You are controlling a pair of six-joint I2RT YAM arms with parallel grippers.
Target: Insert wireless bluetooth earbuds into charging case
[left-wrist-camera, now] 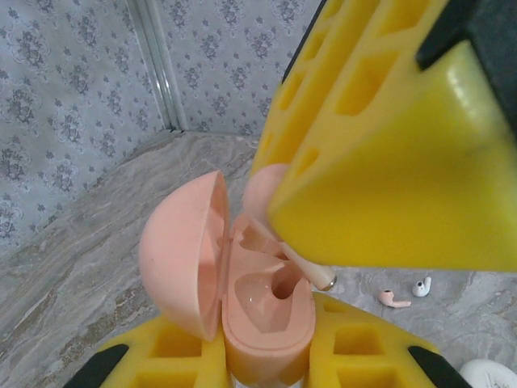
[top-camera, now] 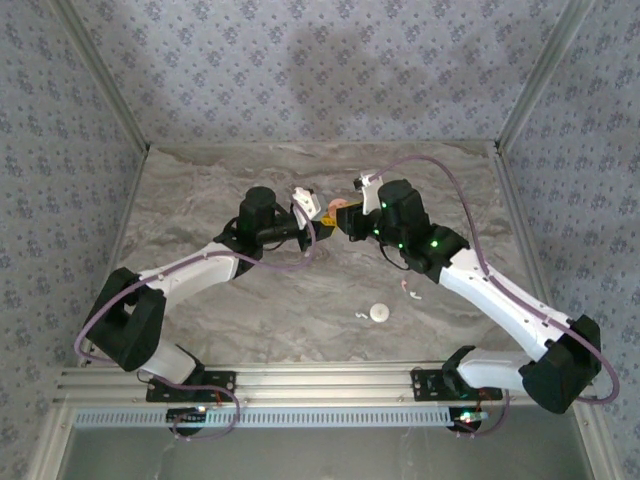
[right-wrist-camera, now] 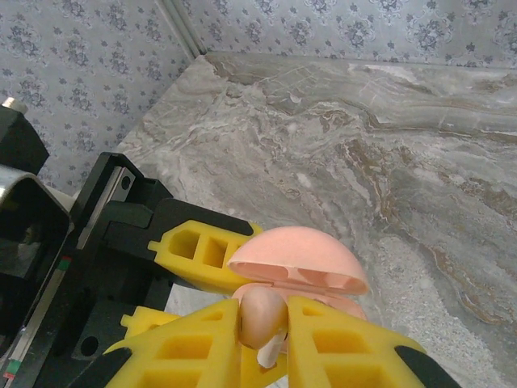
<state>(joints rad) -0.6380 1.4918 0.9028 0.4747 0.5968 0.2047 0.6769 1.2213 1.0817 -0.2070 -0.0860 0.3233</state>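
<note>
My left gripper (left-wrist-camera: 262, 356) is shut on a pink charging case (left-wrist-camera: 262, 311), held up with its lid (left-wrist-camera: 182, 255) swung open. The front socket of the case is empty. My right gripper (right-wrist-camera: 265, 323) is shut on a pink earbud (right-wrist-camera: 260, 315); its stem (left-wrist-camera: 319, 277) points down just above the case's sockets. In the top view both grippers (top-camera: 318, 228) (top-camera: 345, 222) meet over mid-table with the case (top-camera: 340, 208) between them. A second pink earbud (left-wrist-camera: 393, 300) and a white earbud (left-wrist-camera: 422, 286) lie on the table beyond.
A round white case (top-camera: 378, 313) sits on the marble table (top-camera: 300, 320) near the front, with a small white earbud (top-camera: 361, 316) beside it and another earbud (top-camera: 407, 292) to its right. Patterned walls enclose the table.
</note>
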